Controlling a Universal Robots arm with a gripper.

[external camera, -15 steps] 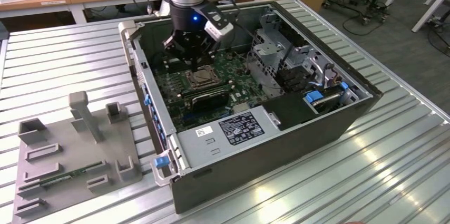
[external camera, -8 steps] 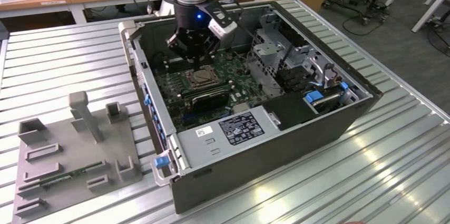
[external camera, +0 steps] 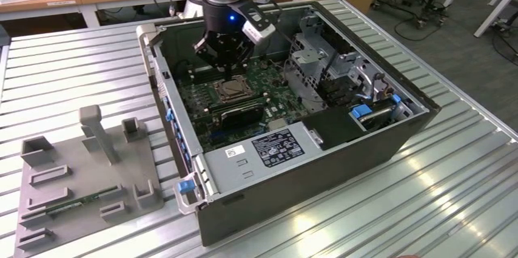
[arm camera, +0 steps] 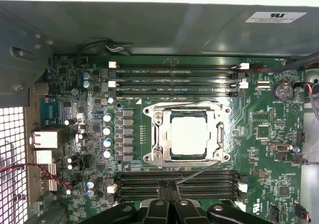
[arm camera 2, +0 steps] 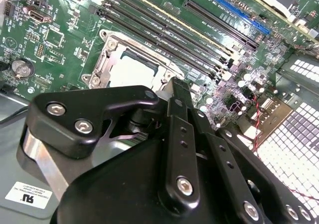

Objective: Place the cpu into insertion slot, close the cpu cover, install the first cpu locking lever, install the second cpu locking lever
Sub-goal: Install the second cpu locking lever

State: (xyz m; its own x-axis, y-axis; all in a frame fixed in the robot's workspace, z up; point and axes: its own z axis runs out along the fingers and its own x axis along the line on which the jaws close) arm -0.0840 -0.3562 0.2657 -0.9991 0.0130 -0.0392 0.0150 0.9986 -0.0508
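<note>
Beige cpu (arm camera: 188,137) sits under its cover — gripper (arm camera: 171,188) hovers clear above.

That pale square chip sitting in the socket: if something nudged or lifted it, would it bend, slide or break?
The cpu looks flat, thin and metal-topped, so probably stiff and light. The cpu cover frames it closely, so a nudge likely wouldn't slide it. Its smooth top looks slippery to pinch.

The exterior view looks down steeply from afar on the open computer case (external camera: 324,149). Both wrist views sit close above its green board, sharing the insertion slot (arm camera: 188,136) (arm camera 2: 132,67).
</note>
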